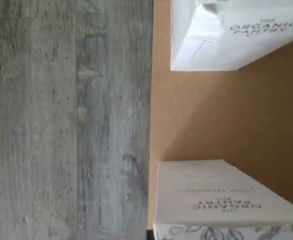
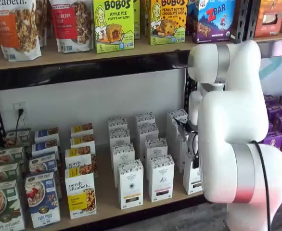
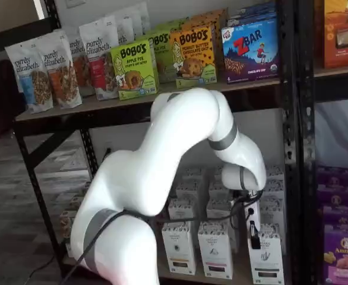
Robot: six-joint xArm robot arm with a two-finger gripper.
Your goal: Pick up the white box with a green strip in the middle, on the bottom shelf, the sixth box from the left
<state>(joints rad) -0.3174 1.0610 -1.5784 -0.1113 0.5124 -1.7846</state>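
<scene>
The white box (image 2: 192,179) stands in the front row on the bottom shelf (image 2: 107,204), its upper part hidden behind my arm. It also shows in a shelf view (image 3: 266,256) with a dark strip low on its front. My gripper (image 3: 253,230) hangs at the box's top left corner; only one black finger (image 3: 254,235) shows, so I cannot tell open from shut. It shows dark and side-on in a shelf view (image 2: 194,151). The wrist view shows two white cartons (image 1: 221,197) on the tan board (image 1: 211,115) with a gap between them; I cannot tell which cartons they are.
Like white cartons with a yellow or pink strip (image 2: 130,185) and a black strip (image 2: 161,178) stand left of the box. Granola boxes (image 2: 81,192) fill the shelf's left side, purple boxes (image 2: 275,130) the right. A black upright (image 3: 293,148) stands close to the right. Grey floor (image 1: 66,120) lies before the shelf.
</scene>
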